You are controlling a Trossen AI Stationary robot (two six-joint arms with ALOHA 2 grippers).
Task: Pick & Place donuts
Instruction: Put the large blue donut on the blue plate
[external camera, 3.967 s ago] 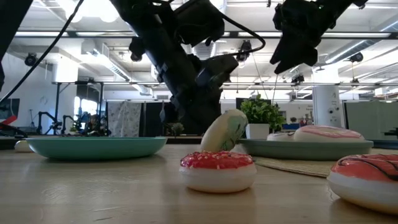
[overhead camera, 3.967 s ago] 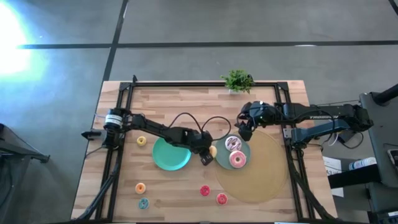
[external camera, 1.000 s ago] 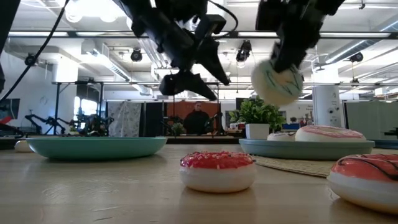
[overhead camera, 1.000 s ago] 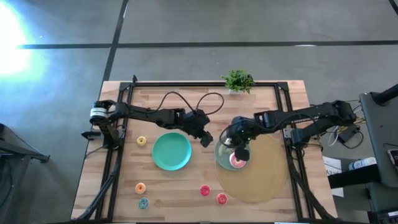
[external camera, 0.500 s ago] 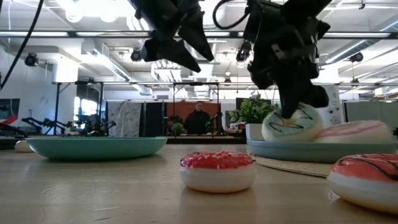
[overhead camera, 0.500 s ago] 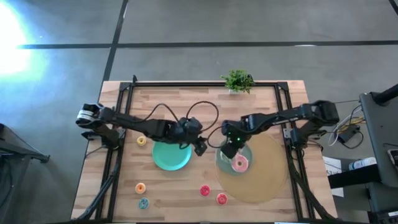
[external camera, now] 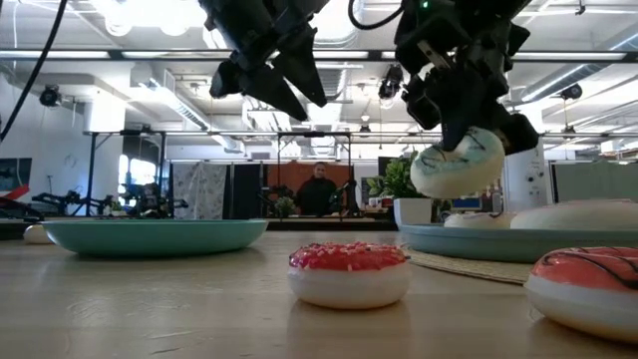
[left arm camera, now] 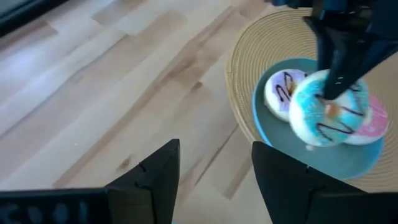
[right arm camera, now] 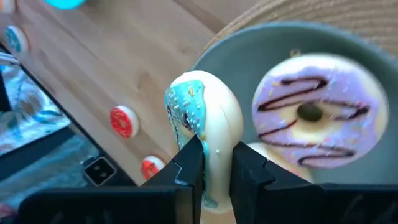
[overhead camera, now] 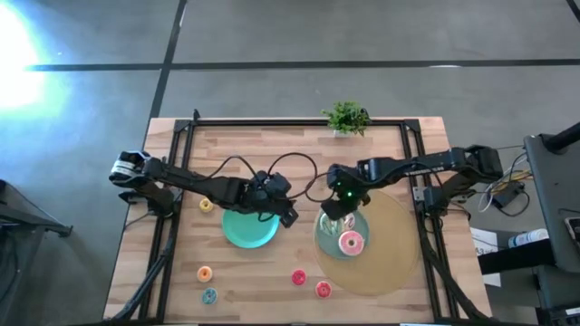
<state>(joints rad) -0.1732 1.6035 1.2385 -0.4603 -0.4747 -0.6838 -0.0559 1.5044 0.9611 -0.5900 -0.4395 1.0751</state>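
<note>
My right gripper [overhead camera: 337, 208] hangs over the right teal plate [overhead camera: 323, 237], shut on a teal-iced donut [external camera: 459, 165]. A white-purple donut [right arm camera: 311, 118] and a pink donut [overhead camera: 349, 242] lie flat in that plate. My left gripper [overhead camera: 285, 214] stands open and holds nothing, above the right rim of the left teal plate [overhead camera: 245, 228]. Loose donuts lie flat on the table: a yellow one [overhead camera: 206, 206], an orange one [overhead camera: 204, 273], a teal one [overhead camera: 209, 295] and two red ones [overhead camera: 298, 277] [overhead camera: 323, 290]. My right gripper pinches the teal-iced donut between its two fingers, one on the iced face [right arm camera: 186, 127] and one on the cream underside [right arm camera: 227, 130]. The fingers come from above, pointing down. The donut hangs tilted on edge below them, lifted clear of the plate.
The right plate sits on a round woven mat [overhead camera: 385, 258]. A small potted plant [overhead camera: 345, 118] stands at the table's far edge. A black frame [overhead camera: 172, 172] runs along the table's sides. A person [external camera: 319, 189] stands far off in the room behind.
My right gripper shut on the teal-iced donut and brought it down onto the right plate, then raised it clear again, and shifted slightly toward the table's left. My left gripper has moved up and toward the near-left, from beside the right plate to the left plate's rim, opening.
</note>
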